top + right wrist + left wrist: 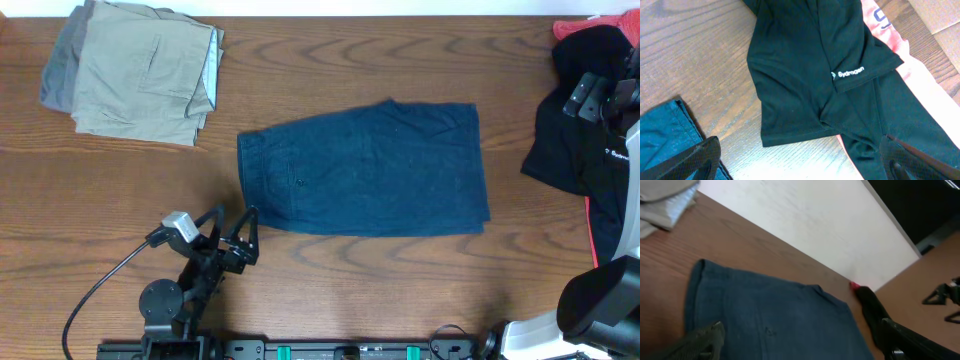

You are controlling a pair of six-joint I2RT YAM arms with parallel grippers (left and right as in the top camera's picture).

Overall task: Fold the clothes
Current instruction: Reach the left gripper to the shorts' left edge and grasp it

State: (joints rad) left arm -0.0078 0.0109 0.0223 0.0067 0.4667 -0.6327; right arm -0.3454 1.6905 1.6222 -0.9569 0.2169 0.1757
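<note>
The dark navy shorts (365,170) lie flat and folded in half in the middle of the wooden table, waistband to the left. My left gripper (235,218) is open and empty, just in front of the shorts' front left corner. In the left wrist view its fingers (800,347) spread wide over the shorts (770,315). My right gripper (588,98) is at the far right over a black garment. In the right wrist view it (800,165) is open and empty, and a corner of the shorts (660,130) shows at the lower left.
A pile of folded khaki and grey shorts (145,75) sits at the back left, also in the left wrist view (665,200). A black garment with a small white logo (565,140) (805,75) lies on a pink-red garment (890,35) at the right edge.
</note>
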